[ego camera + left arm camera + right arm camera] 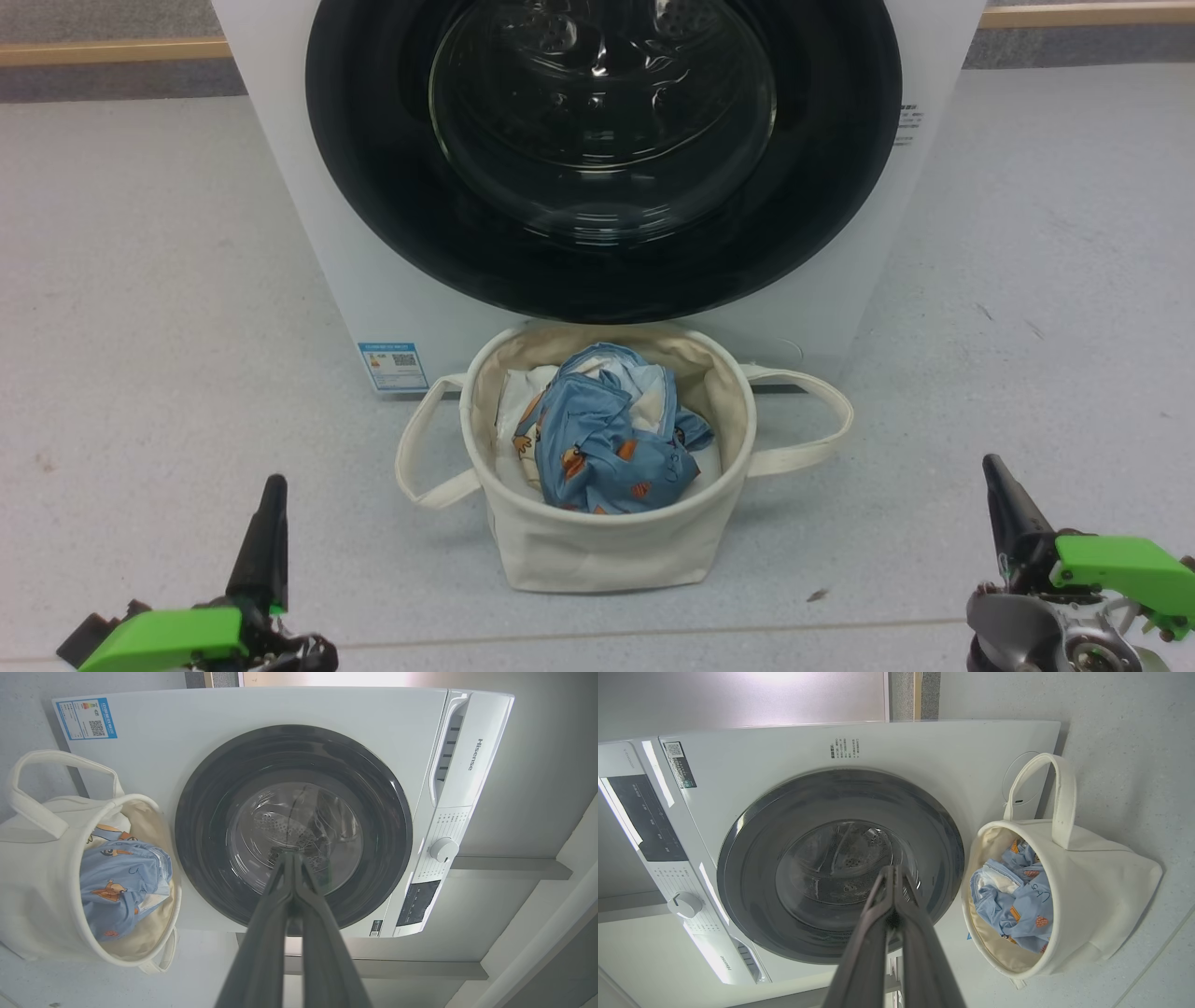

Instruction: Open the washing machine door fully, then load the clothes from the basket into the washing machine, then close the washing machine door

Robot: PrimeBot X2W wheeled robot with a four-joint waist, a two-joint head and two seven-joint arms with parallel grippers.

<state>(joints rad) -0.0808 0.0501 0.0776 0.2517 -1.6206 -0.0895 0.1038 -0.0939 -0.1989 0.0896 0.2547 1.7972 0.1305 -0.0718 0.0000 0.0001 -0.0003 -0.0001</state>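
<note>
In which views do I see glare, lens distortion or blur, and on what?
Head view: reflections streak the round black-rimmed glass door, otherwise sharp. Left wrist view: the wide lens bows the white washing machine; overexposed patch at the top. Right wrist view: similar glare at the top; the dark right pincer looks soft near the bottom edge.

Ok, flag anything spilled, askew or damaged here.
Nothing stands out. The door is shut, the basket stands upright before the machine, and the clothes lie inside it. A small dark speck lies on the floor nearby.
</note>
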